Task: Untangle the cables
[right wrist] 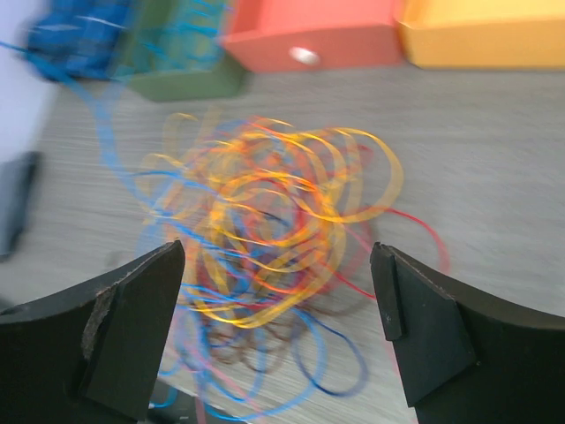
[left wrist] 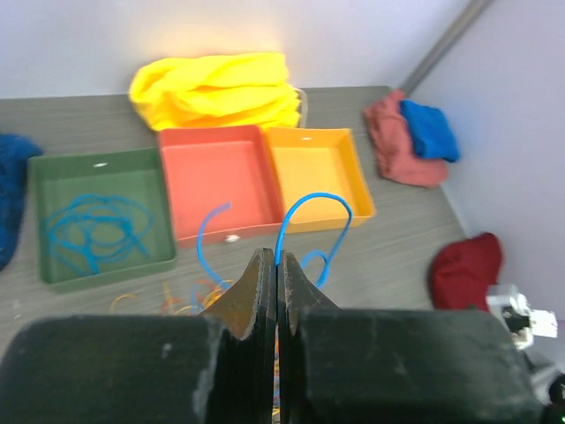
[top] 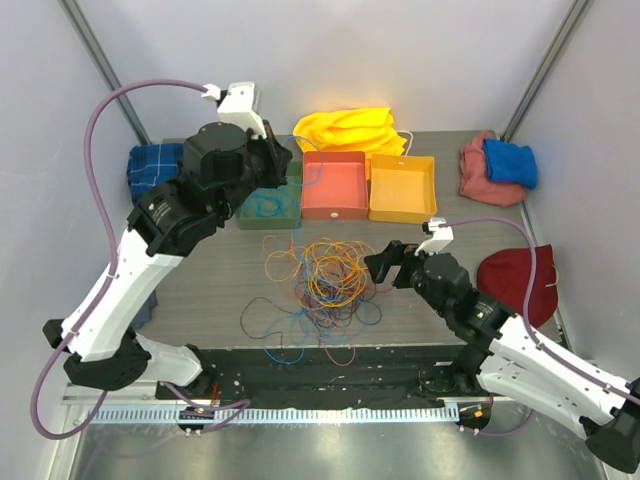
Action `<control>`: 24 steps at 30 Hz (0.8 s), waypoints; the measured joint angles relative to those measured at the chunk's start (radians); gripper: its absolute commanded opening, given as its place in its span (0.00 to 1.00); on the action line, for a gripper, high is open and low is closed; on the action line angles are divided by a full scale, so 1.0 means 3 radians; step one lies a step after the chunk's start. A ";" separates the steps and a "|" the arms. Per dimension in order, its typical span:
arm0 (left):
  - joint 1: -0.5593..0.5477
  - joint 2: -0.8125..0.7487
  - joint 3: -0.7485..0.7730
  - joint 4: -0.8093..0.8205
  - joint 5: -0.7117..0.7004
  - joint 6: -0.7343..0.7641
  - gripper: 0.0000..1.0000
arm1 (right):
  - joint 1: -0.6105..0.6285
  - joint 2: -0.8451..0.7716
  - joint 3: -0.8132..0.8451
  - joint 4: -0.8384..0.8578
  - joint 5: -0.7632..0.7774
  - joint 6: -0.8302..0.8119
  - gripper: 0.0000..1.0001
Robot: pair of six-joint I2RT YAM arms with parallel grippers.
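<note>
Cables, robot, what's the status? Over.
Left hand shut on thin blue cable. Right hand open, facing tangled multicoloured wire pile. Nothing blocks the pile.

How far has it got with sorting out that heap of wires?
Early days. Some blue wires already lie in the green tray. The left claw is pinching another blue wire. Most of the tangle lies on the table, with the open right claw over it.

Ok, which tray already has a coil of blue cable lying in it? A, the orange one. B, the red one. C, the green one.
C: the green tray holds a coil of blue cable, while the red tray and the orange tray show no coil inside.
</note>
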 measured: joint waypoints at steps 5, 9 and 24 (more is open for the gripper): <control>0.0000 0.0207 0.0411 -0.0071 0.0434 0.0003 0.00 | 0.0000 0.0036 0.0034 0.0511 -0.0331 -0.0109 1.00; 0.0000 0.0327 0.0748 -0.0127 0.0651 0.0005 0.00 | 0.0001 0.0362 0.0253 0.0655 -0.0361 -0.0209 1.00; -0.0001 0.0290 0.0676 -0.0037 0.1167 -0.0001 0.00 | 0.0006 0.0151 0.0595 0.1605 -0.0465 -0.0286 1.00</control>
